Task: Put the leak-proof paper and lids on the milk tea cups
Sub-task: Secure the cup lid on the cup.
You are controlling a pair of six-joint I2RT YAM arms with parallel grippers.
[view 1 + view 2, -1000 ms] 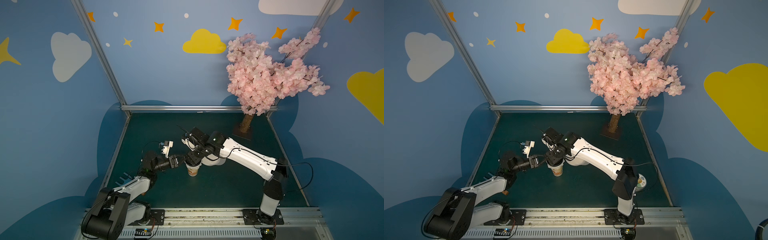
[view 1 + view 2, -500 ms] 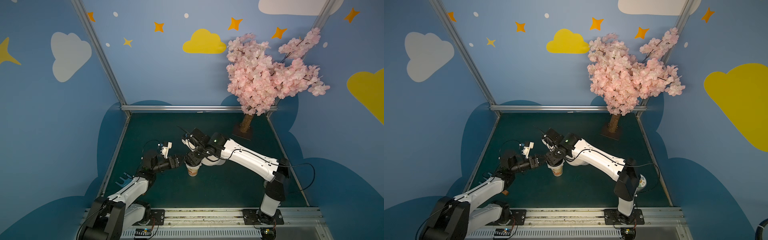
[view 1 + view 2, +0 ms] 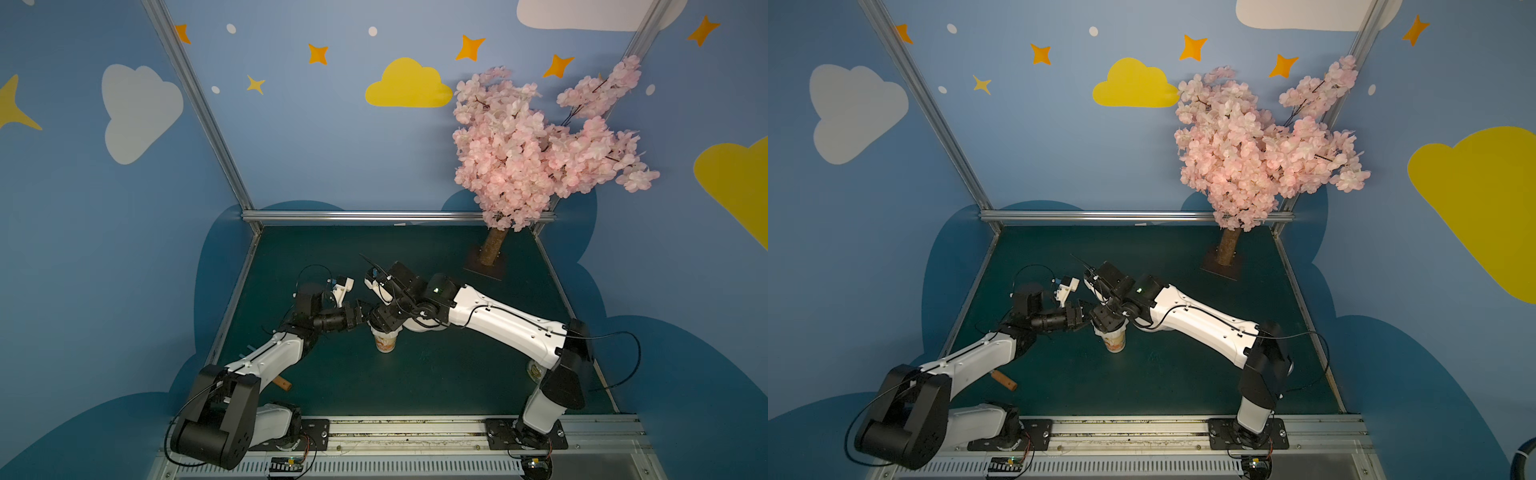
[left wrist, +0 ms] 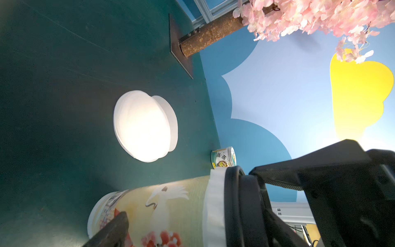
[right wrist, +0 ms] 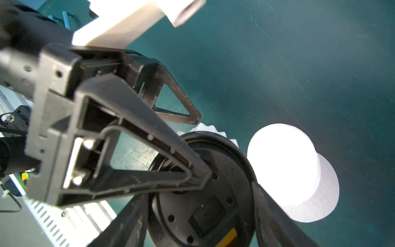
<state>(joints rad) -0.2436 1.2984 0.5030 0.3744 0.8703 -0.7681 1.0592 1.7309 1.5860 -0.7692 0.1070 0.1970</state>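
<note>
The milk tea cup stands mid-table, white with orange-yellow print. A leak-proof paper is folded down over its rim, its crimped edge sticking out under a black lid that sits on top. My right gripper reaches down from above, shut on the lid's sides. My left gripper comes in from the left and is open. One of its fingers lies over the lid and the other is beside the cup's wall.
A stack of white paper discs lies on the green table right of the cup, partly hidden under the right arm in both top views. A green-and-white tin stands at the right edge. A brown stick lies front left, and a pink blossom tree stands back right.
My left gripper's jaws have spread wider at the cup's top and the left arm has shifted a little. The right gripper has stayed on the lid.
</note>
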